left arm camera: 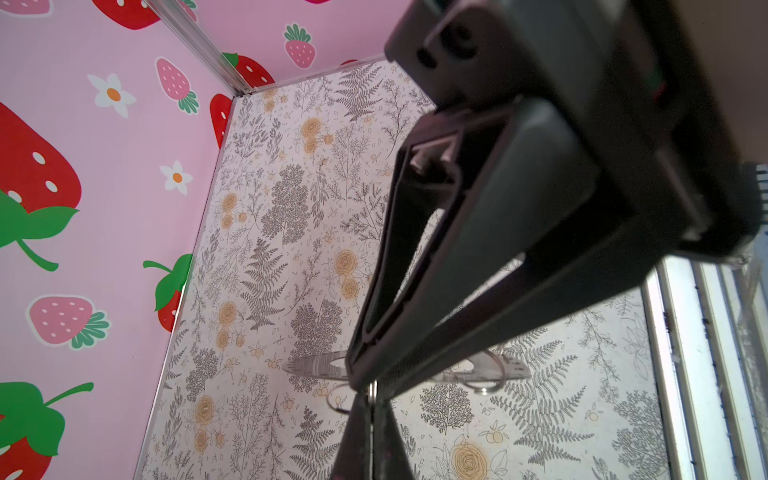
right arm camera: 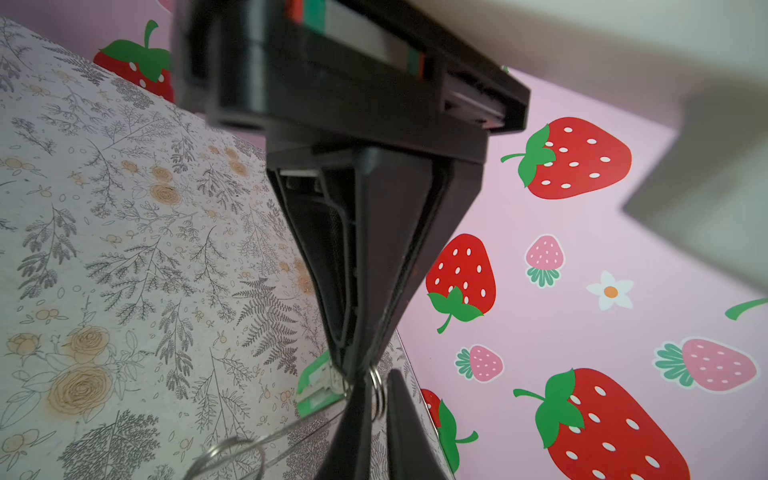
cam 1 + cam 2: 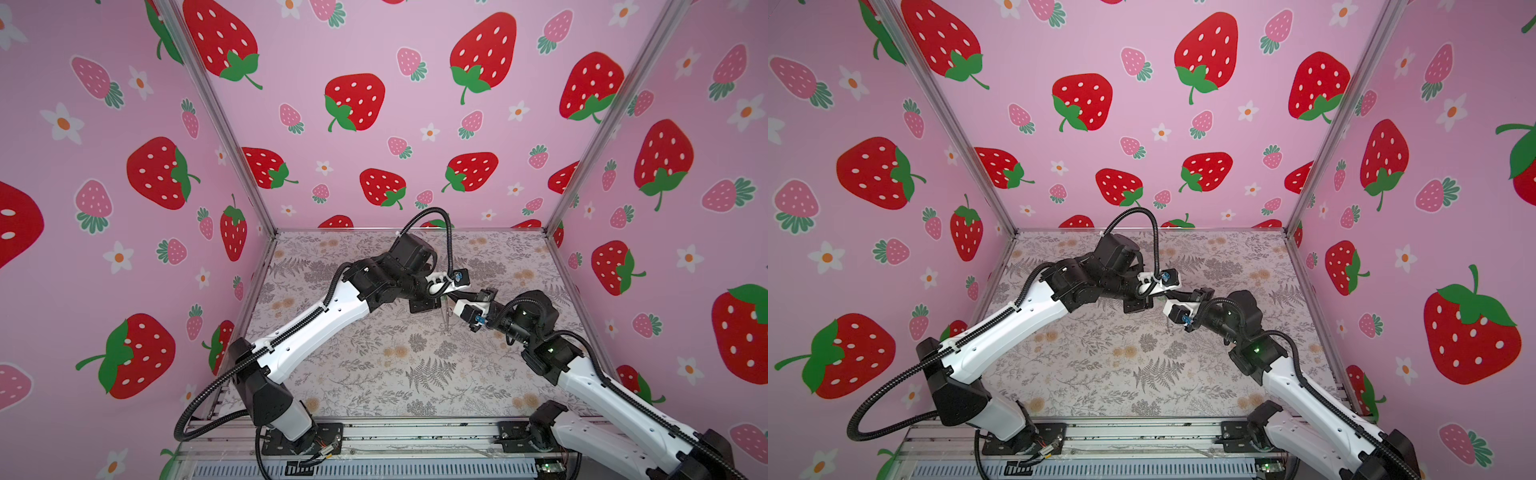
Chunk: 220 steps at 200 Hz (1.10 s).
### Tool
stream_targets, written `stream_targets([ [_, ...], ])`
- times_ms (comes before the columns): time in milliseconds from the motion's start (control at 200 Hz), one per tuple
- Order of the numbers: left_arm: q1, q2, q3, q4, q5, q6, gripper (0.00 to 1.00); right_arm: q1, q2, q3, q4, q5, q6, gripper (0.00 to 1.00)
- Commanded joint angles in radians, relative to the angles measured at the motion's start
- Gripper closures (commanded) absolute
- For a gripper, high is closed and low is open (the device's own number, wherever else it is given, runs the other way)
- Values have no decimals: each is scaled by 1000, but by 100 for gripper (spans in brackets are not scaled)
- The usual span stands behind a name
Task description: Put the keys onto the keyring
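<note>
**Operator:** Report the location of both arms.

**Technician:** Both arms reach inward and meet tip to tip over the floral table, about mid-depth and slightly right of centre.

**Operator:** Condition of the left gripper?

**Technician:** The left gripper is closed, with its jaws clamped on the rim of the keyring. The keyring is a thin, flat, greyish ring with a wide open centre. In a top view it shows as a narrow sliver hanging on edge below the fingertips. A wire loop hangs from its rim.

**Operator:** Condition of the right gripper?

**Technician:** The right gripper has its jaws drawn together to a point. The keys sit at that point, and the bright-green tag with its white label window projects from one side of the fingertips. A small split ring lies on the other side of them. The jaws appear to be pinching the keys, but the fingers hide the exact contact.

**Operator:** Relation between the two task items?

**Technician:** The keys and the keyring are just beside each other at the meeting point, both clear of the near edge of the table. The split ring sits between the two sets of fingertips.
</note>
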Motion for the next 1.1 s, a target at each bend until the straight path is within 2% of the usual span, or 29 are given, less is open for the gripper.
stream_targets([
  [0, -12, -6, 48, -14, 18, 7, 100, 6, -2, 20, 2, -5, 2, 88],
  [250, -12, -9, 53, -15, 27, 8, 100, 5, 0, 20, -10, 8, 2, 90],
  [380, -12, -15, 50, -14, 34, 9, 100, 6, 0, 20, -18, 17, 11, 86],
  [620, -12, -30, 37, 1, 52, 15, 100, 6, 0, 23, -27, 9, 18, 87],
  [966, -12, -62, 0, 30, 76, 32, 100, 6, 0, 27, -27, -7, 34, 100],
  [1096, -12, -73, -14, 33, 83, 46, 100, 6, 0, 25, -28, -4, 43, 96],
])
